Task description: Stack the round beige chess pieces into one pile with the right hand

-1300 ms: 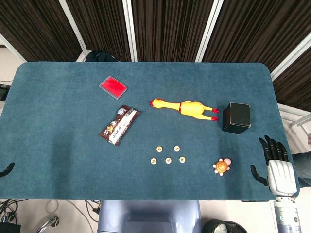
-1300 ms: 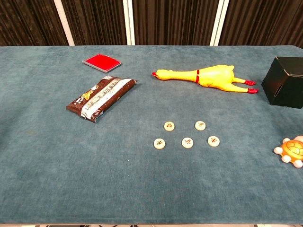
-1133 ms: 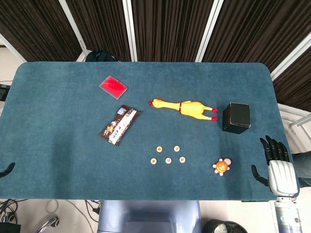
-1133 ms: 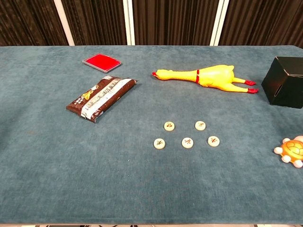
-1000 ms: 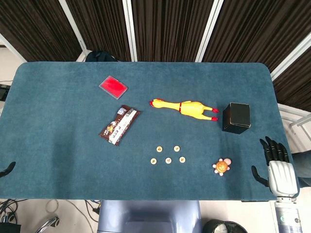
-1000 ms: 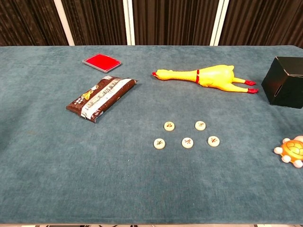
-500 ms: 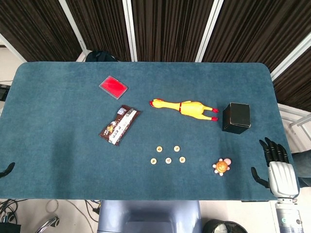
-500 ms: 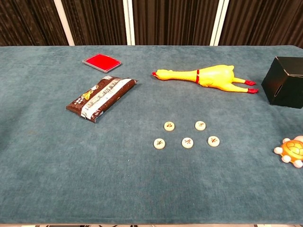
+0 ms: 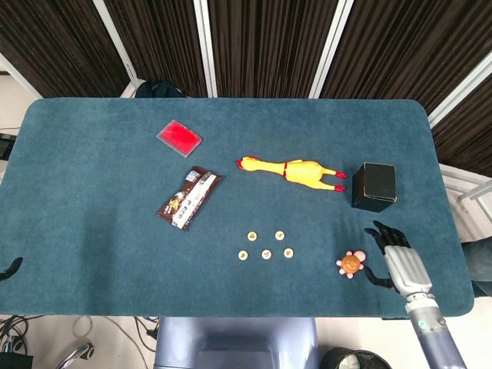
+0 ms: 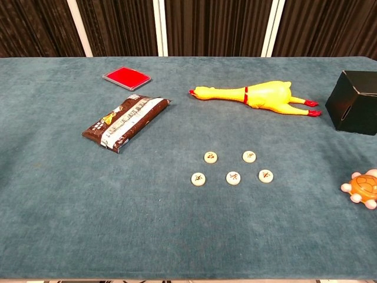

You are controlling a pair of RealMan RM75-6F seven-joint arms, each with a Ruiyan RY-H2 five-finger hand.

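Near the front middle of the blue table [image 9: 92,177], five round beige chess pieces [image 9: 266,254] lie flat and apart, two behind and three in front; none is stacked; to their right sits an orange toy turtle [image 9: 350,264], with the right hand [image 9: 398,260] just beside it, fingers spread and holding nothing; behind lie a yellow rubber chicken [image 9: 292,171] and a black box [image 9: 375,186]; further left, a brown snack packet [image 9: 189,199] and a red pad [image 9: 179,137]; of the left hand [image 9: 11,267] only a dark tip shows at the table's edge, its state unclear.

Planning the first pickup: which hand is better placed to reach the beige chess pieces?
Right. The right hand is over the table beside the toy turtle, nearer the chess pieces; the left hand is out at the left edge.
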